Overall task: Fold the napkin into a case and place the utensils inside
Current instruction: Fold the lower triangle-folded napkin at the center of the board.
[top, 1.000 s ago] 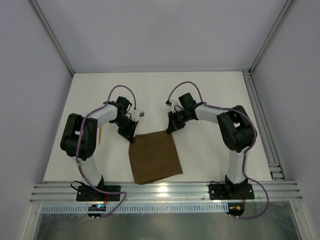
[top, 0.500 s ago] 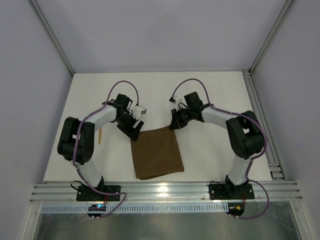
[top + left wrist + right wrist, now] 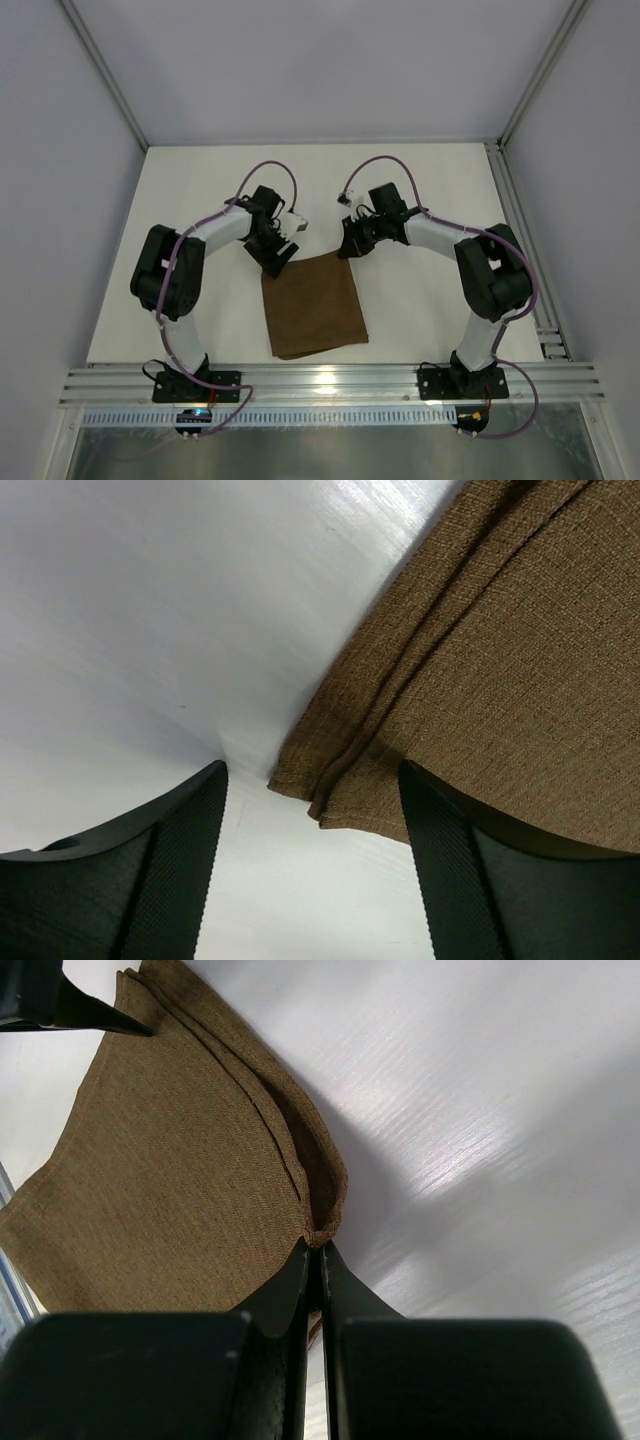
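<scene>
The dark brown napkin (image 3: 313, 305) lies flat on the white table between the arms, a rough square with layered folds along its far edge. My left gripper (image 3: 274, 261) stands open over the far left corner (image 3: 300, 780), which lies loose between the fingers (image 3: 175, 860) and touches neither. My right gripper (image 3: 347, 249) is shut on the far right corner (image 3: 322, 1232), pinching the bunched layers of the napkin (image 3: 170, 1160) just above the table. No narrow case shape shows. The utensils are out of view.
The white table (image 3: 420, 180) is walled left, right and behind by grey panels. An aluminium rail (image 3: 330, 382) runs along the near edge by the arm bases. The left gripper's fingertips (image 3: 60, 1000) show at the right wrist view's top left.
My left gripper has opened and let go of the far left corner, then shifted a little toward the far side. The napkin has slid slightly toward the far side. The right gripper has stayed shut on its corner.
</scene>
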Motion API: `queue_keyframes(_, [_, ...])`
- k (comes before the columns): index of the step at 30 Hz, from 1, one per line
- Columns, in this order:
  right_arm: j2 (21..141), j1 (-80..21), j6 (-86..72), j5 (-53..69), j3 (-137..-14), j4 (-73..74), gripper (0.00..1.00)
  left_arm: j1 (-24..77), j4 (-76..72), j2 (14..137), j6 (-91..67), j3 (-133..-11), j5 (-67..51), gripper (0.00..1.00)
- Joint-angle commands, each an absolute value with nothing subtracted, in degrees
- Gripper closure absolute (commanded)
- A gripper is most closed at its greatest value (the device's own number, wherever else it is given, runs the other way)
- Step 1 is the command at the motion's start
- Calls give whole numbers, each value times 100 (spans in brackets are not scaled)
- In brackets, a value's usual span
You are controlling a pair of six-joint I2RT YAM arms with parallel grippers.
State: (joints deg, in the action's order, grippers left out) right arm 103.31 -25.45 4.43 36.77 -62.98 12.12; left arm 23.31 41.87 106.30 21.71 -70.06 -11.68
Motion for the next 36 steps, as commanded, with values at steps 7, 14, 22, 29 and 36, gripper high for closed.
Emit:
queue_keyframes(7, [9958,-2558,492,3577,-6319,1046,97,2460,4887,10749,2259,-6812,-1302,35])
queue_keyframes(14, [9879,-2558,440,3533,-6284,1020,97,3013,4456,10977,1978,-6522,-677,42])
queue_keyframes(22, [9896,-2558,430,3542,-6214,949,97,3006,4184,10837,1723,-6460,-711,100])
queue_keyframes(29, [9940,-2487,483,3129,-6187,590,97,3006,3244,9941,1643,-6240,-284,100])
queue_keyframes(36, [9949,-2312,711,2875,-6688,483,97,3006,2470,9519,2206,-6662,456,100])
